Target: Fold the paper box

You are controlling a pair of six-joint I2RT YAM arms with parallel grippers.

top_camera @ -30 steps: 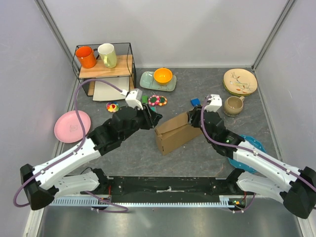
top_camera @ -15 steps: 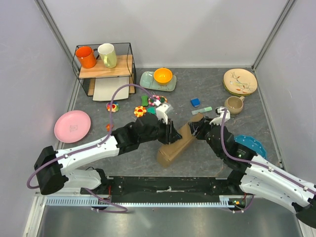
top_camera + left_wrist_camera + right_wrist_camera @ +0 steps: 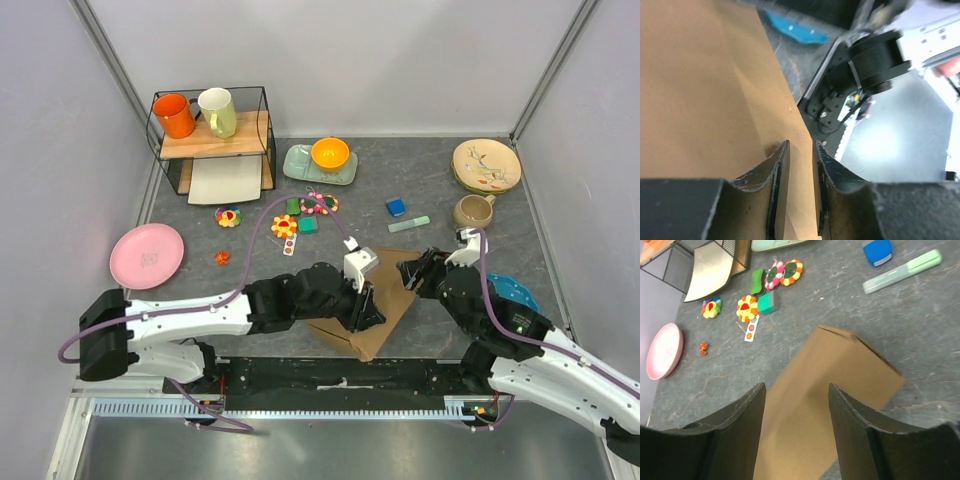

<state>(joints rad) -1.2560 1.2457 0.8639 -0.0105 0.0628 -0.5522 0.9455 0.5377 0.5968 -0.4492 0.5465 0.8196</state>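
Observation:
The paper box (image 3: 388,322) is a deep brown cardboard shape lying near the table's front edge, between the two arms. It fills the left wrist view (image 3: 705,90) and lies below the fingers in the right wrist view (image 3: 835,375). My left gripper (image 3: 367,305) holds it by an edge. Its jaws (image 3: 800,145) stand narrow, with a cardboard edge between them. My right gripper (image 3: 414,275) hovers over the box's far right corner, apart from it. Its fingers (image 3: 797,386) are spread wide with nothing between them.
A pink plate (image 3: 147,255) lies at left. A wire rack (image 3: 212,135) with two mugs and a white sheet (image 3: 224,182) stand at back left. Small toys (image 3: 285,225), a blue block (image 3: 396,207), a green marker (image 3: 409,223), a beige mug (image 3: 472,212) and a blue plate (image 3: 512,290) surround the box.
The left arm swept right and toward the front edge, taking the box with it. The box went from standing to lying low. The right gripper drew back and opened wider.

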